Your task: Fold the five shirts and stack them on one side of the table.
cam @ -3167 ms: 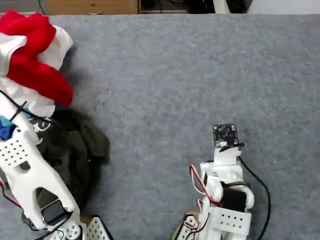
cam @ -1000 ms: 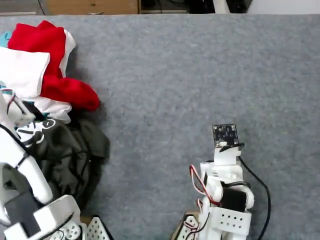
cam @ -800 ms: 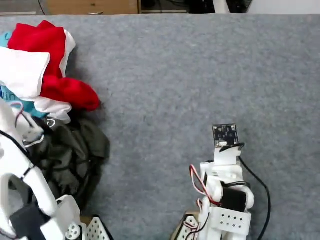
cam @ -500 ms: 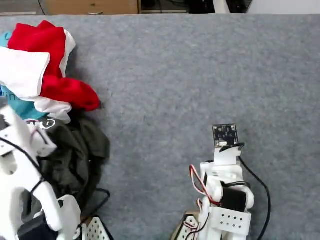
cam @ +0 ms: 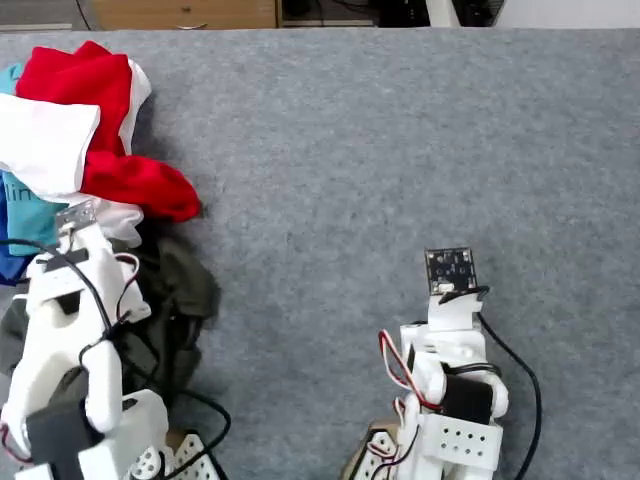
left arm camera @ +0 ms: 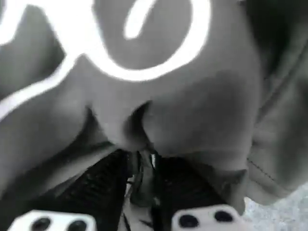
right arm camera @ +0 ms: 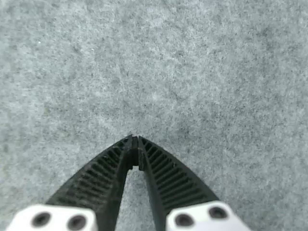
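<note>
A heap of shirts lies at the table's left side: a red shirt (cam: 95,85) on top, a white shirt (cam: 45,140), a teal-blue shirt (cam: 22,205) and a dark olive shirt (cam: 190,285) nearest the front. My left arm (cam: 65,330) stands over the dark shirt. In the left wrist view my left gripper (left arm camera: 143,166) is shut on a fold of the dark shirt (left arm camera: 192,106), which carries a white print (left arm camera: 96,48). My right arm (cam: 450,375) sits folded at the front. Its gripper (right arm camera: 134,140) is shut on nothing, just above the bare grey table (right arm camera: 192,57).
The grey felt table (cam: 400,140) stretches wide to the right of the heap. A wooden cabinet (cam: 180,12) stands behind the far edge. Cables run from the base of the left arm (cam: 190,430) at the front left.
My left arm has swung in from the left edge and come down onto the dark shirt, covering its white print in the high view. The right arm has not moved.
</note>
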Robot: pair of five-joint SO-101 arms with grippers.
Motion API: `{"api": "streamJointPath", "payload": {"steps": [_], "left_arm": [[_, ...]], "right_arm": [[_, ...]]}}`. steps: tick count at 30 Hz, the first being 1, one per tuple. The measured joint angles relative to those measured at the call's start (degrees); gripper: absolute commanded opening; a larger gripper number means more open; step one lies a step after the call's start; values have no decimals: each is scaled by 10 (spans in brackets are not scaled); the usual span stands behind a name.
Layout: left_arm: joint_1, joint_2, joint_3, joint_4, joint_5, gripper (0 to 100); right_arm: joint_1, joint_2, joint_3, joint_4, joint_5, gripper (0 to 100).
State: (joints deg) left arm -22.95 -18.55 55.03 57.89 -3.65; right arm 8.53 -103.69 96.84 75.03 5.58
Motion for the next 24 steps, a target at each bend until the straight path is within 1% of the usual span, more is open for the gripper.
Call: {"api": "streamJointPath", "payload": {"steps": [2,5,10,14,19,24], "left_arm": [[12,11,-19,19,0,19],[47,12,-62,80,0,19],[135,16,-167,173,0,19],[211,16,-258,226,0,19],[317,18,-370,275,0,19],[419,22,-478,292,0,19]], "right_arm": [[0,0,0,0,0,5],[0,0,0,0,0,5],[0,0,0,0,0,5],[0,0,0,0,0,5],[0,0,0,0,0,5],[0,0,0,0,0,5]]}}
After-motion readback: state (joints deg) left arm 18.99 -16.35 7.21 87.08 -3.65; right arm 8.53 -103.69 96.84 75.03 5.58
